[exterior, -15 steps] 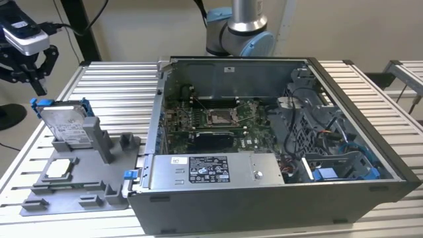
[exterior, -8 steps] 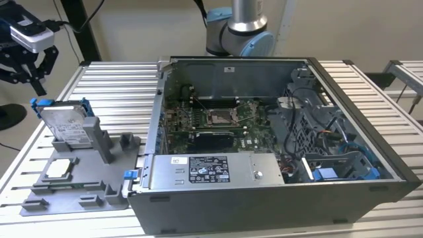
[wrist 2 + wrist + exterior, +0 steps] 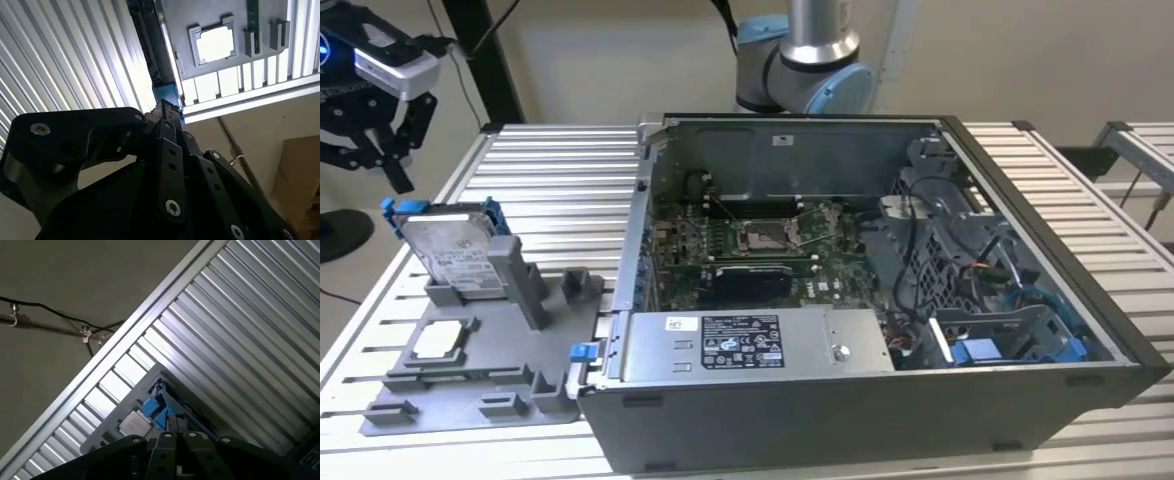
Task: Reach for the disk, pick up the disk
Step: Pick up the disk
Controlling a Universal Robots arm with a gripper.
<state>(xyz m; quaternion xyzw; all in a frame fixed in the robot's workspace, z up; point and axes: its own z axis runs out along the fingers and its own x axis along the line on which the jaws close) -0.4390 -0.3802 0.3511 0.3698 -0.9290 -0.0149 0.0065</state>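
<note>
Since the disk (image 3: pixel 454 250) is stiff, slick metal and likely heavy, pinch its blue side edges. It leans in a grey holder (image 3: pixel 527 285) at nine o'clock from the computer case (image 3: pixel 787 430); the gripper (image 3: pixel 367 168) hangs above, fingers (image 3: pixel 398 172) closed.

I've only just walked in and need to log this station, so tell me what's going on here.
The arm's gripper hovers over the hard drive without touching it. The drive, in its blue bracket, stands leaning in a grey fixture at the exterior view's left, beside the open computer case. It has not been picked up yet. A square processor chip lies in the same fixture.
</note>
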